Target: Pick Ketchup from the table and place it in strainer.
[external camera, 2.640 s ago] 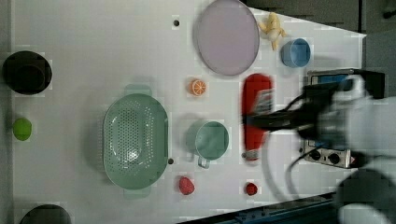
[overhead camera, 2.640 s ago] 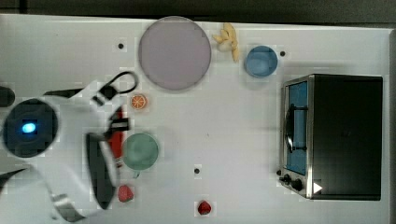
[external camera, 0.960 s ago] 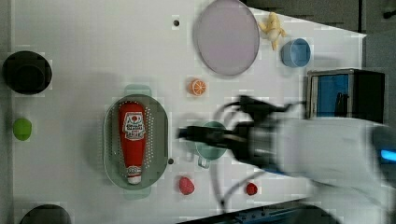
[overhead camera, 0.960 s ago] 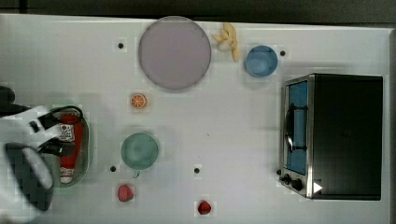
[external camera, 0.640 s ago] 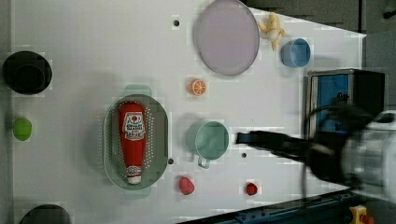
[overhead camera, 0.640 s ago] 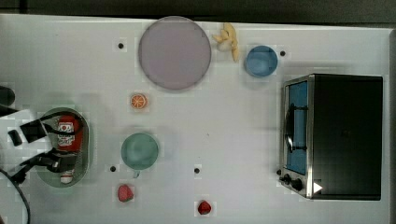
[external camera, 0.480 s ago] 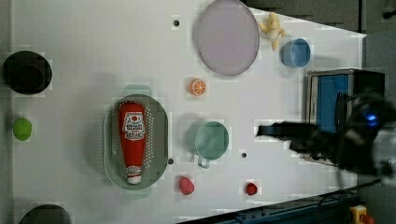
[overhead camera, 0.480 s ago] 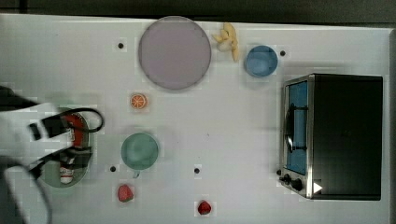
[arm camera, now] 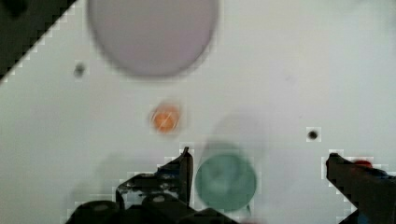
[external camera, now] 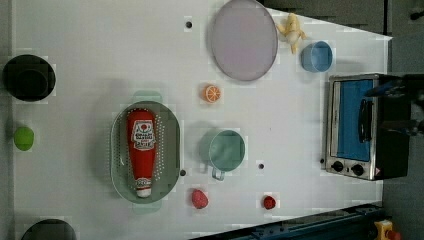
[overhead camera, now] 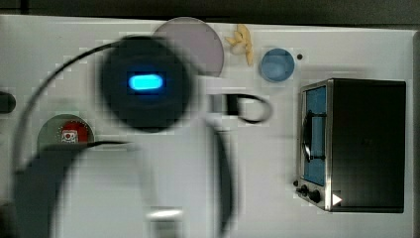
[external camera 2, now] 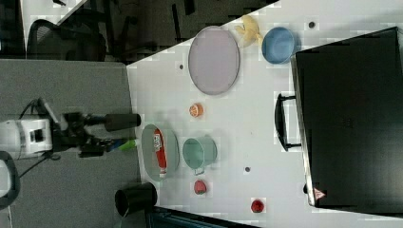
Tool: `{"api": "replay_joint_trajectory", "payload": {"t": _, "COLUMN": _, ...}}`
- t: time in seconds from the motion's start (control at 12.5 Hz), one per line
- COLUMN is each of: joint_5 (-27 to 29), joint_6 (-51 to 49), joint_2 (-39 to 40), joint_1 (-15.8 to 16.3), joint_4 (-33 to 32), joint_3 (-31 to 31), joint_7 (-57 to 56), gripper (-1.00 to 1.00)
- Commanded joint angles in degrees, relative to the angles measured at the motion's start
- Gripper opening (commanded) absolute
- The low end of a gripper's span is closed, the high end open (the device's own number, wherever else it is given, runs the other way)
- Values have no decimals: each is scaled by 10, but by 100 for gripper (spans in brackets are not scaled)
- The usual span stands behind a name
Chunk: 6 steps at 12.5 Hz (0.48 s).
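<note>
The ketchup (external camera: 141,145), a red bottle with a white label, lies lengthwise inside the pale green strainer (external camera: 119,160) at the left view's left. From above I see part of the ketchup (overhead camera: 74,133) in the strainer (overhead camera: 47,131), beside my blurred arm (overhead camera: 143,82), which looms large over the table's middle. In the right view the ketchup (external camera 2: 159,149) rests in the strainer (external camera 2: 148,156). My gripper (arm camera: 259,170) hangs high over the table, open and holding nothing, with the green cup (arm camera: 225,182) far below between its fingers.
A green cup (external camera: 227,150) stands right of the strainer, with an orange slice (external camera: 212,93) and a grey plate (external camera: 243,39) beyond. A toaster oven (external camera: 360,125), a blue bowl (external camera: 317,56), a strawberry (external camera: 199,198) and a red blob (external camera: 269,202) also stand about.
My arm has swung away from the strainer and risen over the table's middle. The ketchup stays lying in the strainer.
</note>
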Motion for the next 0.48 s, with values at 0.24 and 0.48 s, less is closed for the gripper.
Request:
{"api": "replay_joint_trajectory", "payload": {"t": 0.24, "joint_5": -24, "joint_6": -19, "joint_2": -6, "joint_1": -15, "joint_4": 7, "joint_3": -56, "joint_7": -32, "gripper": 100}}
{"api": "replay_joint_trajectory", "payload": {"t": 0.48, "joint_5": -43, "joint_6": -18, "joint_2": -6, "joint_1": -14, "joint_4": 7, "joint_3": -57, "joint_7": -40, "gripper": 100}}
